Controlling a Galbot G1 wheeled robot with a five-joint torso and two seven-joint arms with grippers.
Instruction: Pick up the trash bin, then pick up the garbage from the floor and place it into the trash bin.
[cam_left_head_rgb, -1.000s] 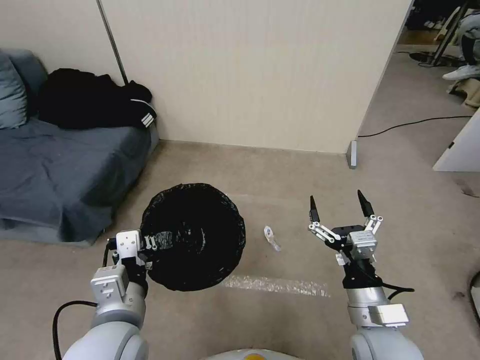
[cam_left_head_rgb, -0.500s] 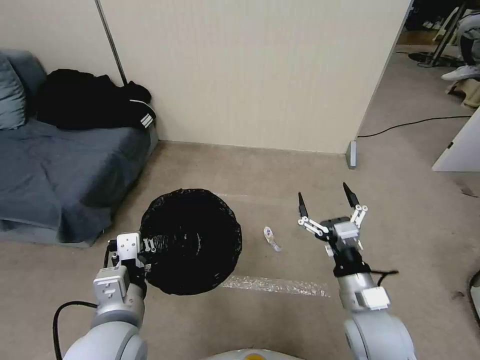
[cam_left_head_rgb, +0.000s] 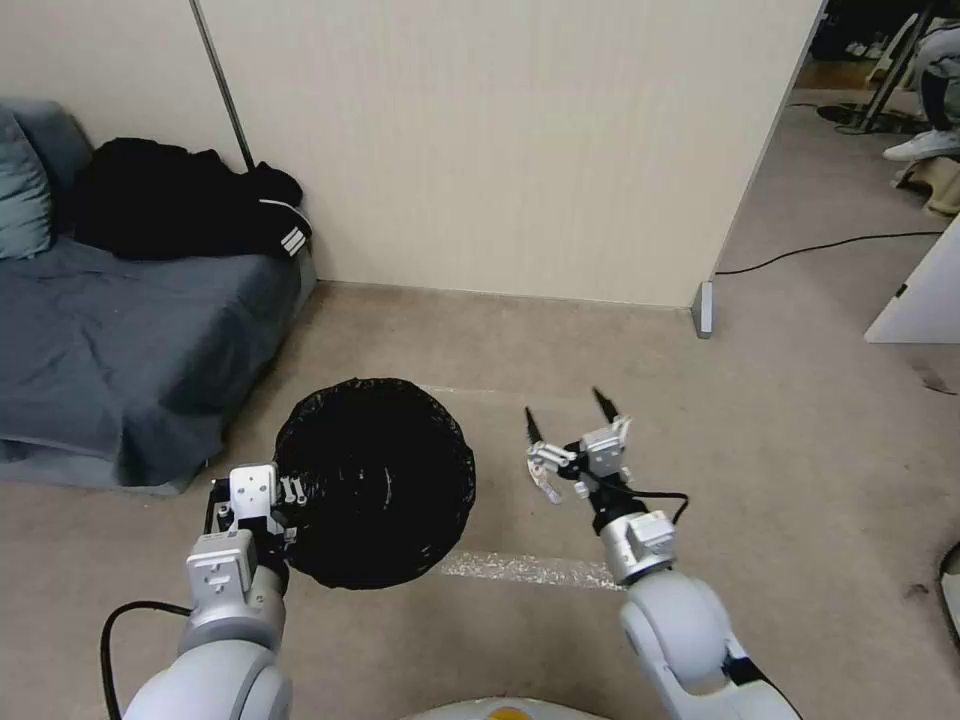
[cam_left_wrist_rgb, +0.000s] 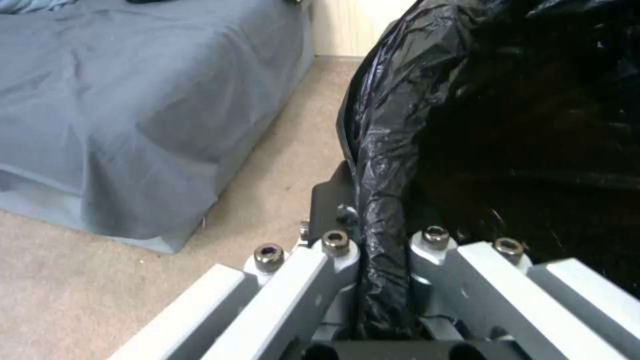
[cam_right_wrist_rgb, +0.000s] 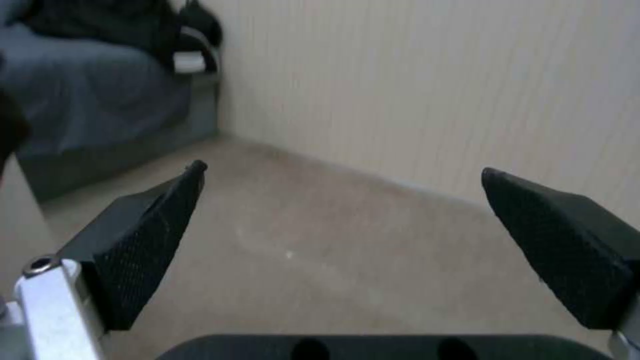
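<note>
The trash bin (cam_left_head_rgb: 375, 480), seen from above as a round mouth lined with glossy black bag, hangs over the carpet at lower left. My left gripper (cam_left_head_rgb: 290, 490) is shut on its near-left rim; in the left wrist view the jaws pinch the bag-covered rim (cam_left_wrist_rgb: 377, 225) between them. A small clear, white-labelled piece of garbage (cam_left_head_rgb: 547, 486) lies on the carpet right of the bin. My right gripper (cam_left_head_rgb: 563, 405) is still high above it, open, partly covering it. In the right wrist view the right gripper (cam_right_wrist_rgb: 341, 172) has its black pads (cam_right_wrist_rgb: 150, 235) spread wide, with bare carpet and the wall between them.
A grey sofa (cam_left_head_rgb: 110, 340) with a black garment (cam_left_head_rgb: 180, 205) fills the left. A beige partition wall (cam_left_head_rgb: 500, 150) stands behind. A strip of clear plastic (cam_left_head_rgb: 530, 570) lies on the carpet near me. A black cable (cam_left_head_rgb: 830, 245) and a white cabinet (cam_left_head_rgb: 925, 290) are at far right.
My right arm has swung left and down, bringing the open gripper from the right toward the litter piece, still well above it. The bin has shifted slightly in the left gripper's hold.
</note>
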